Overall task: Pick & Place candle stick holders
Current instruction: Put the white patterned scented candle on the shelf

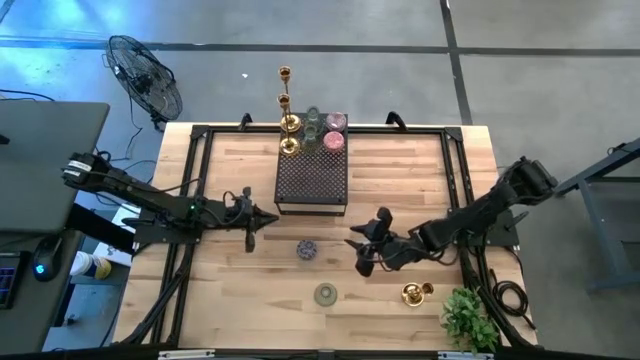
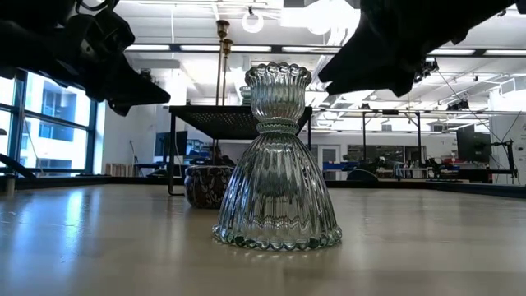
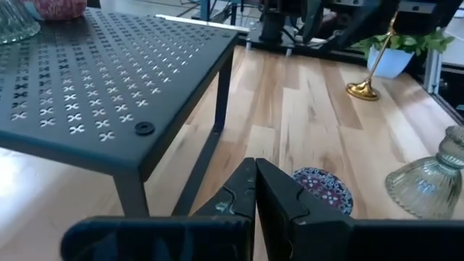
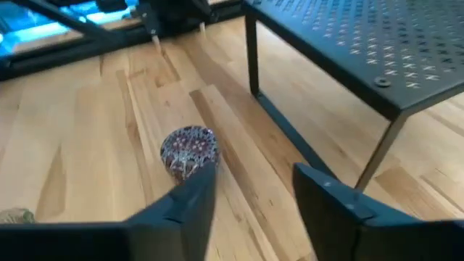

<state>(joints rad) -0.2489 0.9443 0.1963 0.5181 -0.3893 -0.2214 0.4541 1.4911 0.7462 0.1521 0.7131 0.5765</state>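
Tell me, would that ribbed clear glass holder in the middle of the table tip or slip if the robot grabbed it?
The glass holder probably resists tipping: its skirt flares wide at the bottom. Its narrow waist offers a grip, though smooth glass may slip. It looks thick, so likely heavy for its size and breakable if dropped.

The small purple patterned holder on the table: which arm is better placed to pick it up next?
Probably the right: its hand is open, with the purple patterned holder just ahead of its fingers. The left hand is also near but shut.
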